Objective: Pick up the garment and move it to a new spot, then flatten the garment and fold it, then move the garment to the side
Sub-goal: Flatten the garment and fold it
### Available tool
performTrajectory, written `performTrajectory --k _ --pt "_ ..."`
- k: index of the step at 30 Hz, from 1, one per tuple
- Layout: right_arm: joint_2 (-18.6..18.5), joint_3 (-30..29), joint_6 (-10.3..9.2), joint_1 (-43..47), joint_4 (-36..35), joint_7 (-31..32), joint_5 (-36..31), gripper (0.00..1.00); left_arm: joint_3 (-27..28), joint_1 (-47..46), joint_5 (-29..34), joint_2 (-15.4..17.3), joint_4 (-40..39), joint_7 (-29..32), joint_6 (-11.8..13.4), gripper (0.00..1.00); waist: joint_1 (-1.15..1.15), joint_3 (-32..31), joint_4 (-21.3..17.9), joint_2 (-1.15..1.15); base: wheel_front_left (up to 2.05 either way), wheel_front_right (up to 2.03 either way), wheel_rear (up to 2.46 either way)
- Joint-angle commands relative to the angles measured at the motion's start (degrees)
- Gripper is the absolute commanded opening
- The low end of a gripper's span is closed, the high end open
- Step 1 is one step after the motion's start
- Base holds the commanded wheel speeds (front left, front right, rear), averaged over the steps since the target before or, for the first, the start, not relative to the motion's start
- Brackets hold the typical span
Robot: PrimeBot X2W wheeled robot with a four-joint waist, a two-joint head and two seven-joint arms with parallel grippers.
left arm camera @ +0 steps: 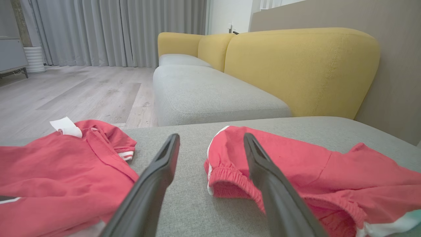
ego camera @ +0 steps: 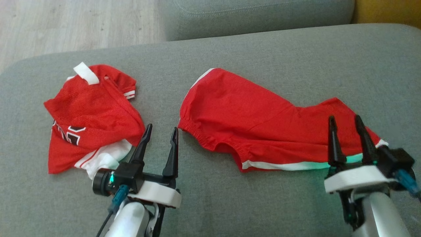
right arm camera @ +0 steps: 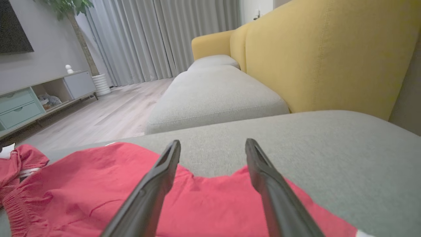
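"Tagging the step quick, where was the garment?" the first annotator asked.

"Red shorts [ego camera: 250, 121] lay spread on the grey sofa cushion [ego camera: 263, 204], middle to right, elastic edge toward the left, a few wrinkles," the second said. "A red jersey [ego camera: 88, 115] sat crumpled apart from them on the left."

"Grippers?"

"Right gripper [ego camera: 344, 118] hovered over the shorts' right leg end, jaws wide apart, nothing between them. Left gripper [ego camera: 162, 129] stood over the gap between jersey and elastic edge, jaws wide too, empty."

"So which step?"

"Placing looked done and flattening looked to be in hand. No fold was visible. That was a judgement only."

"Next move?"

"Probably each gripper had to come down on an edge, left at the elastic, right at the leg hem. Then they'd pinch a layer and pull outward to smooth it. It was thin cloth on a soft cushion, so the fingers needed to go low without digging in. The left also had to avoid the jersey."
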Motion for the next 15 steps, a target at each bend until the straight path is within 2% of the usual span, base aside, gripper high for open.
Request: performTrajectory --k 1,11,15 --pt "-0.35 1.4 -0.04 -0.45 -2.96 -0.74 0.51 1.0 1.91 -2.97 0.18 -0.01 -1.84 -0.56 -0.06 1.0 0.0 0.29 -0.03 0.0 0.0 0.0 0.0" --pt "-0.35 2.06 -0.04 0.01 -6.85 -0.77 0.77 1.0 1.36 -5.34 0.56 0.01 0.61 -0.2 -0.94 1.0 0.0 2.61 -0.63 0.0 0.0 0.0 0.0" --pt "-0.35 3.14 -0.04 -0.19 -6.94 -0.77 1.18 1.0 0.3 -8.97 1.17 0.8 4.81 3.48 -1.97 1.0 0.0 3.8 -1.84 0.0 0.0 0.0 0.0"
